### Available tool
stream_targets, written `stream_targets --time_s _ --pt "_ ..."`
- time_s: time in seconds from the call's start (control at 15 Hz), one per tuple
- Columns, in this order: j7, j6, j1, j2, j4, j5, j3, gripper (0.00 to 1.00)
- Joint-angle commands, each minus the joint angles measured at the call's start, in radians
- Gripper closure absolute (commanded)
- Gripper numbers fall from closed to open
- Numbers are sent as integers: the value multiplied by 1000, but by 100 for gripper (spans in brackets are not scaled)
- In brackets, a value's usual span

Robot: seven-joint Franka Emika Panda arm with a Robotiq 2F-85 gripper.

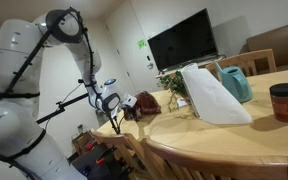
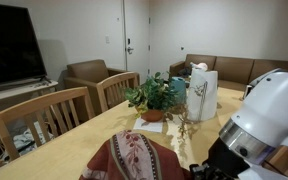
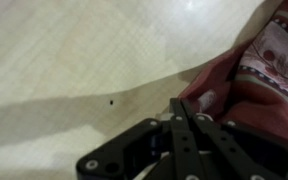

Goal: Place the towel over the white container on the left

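Note:
The towel [image 1: 145,102] is a dark red patterned cloth, bunched in a mound on the wooden table [image 1: 234,140]. It also shows in an exterior view as the towel [image 2: 134,158] near the bottom edge. In the wrist view the towel [image 3: 269,70] fills the right side. My gripper [image 3: 189,105] is shut, with its tips pressed into the towel's near edge. In an exterior view the gripper [image 1: 118,104] sits just left of the cloth. I cannot make out the white container in any view.
A big white slanted object [image 1: 214,95], a teal jug [image 1: 235,82], a dark red-brown jar [image 1: 285,102] and a green plant [image 1: 172,82] stand further along the table. Wooden chairs [image 2: 44,118] line the table's side. A television [image 1: 182,40] stands behind.

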Motion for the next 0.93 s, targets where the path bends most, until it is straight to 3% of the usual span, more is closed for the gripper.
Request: stream_targets --time_s 0.0,0.27,0.4,0.73,0.8,0.87 --pt "-40 -108 13 30 44 9 -6 99" --pt "-101 -205 18 45 78 24 -1 99" --pt "-162 -225 -18 65 94 16 38 99" --pt "-292 -281 -30 90 132 16 74 99" --pt "-313 -291 -49 100 139 17 91 72" --pt "-327 -292 -50 98 137 21 92 71"
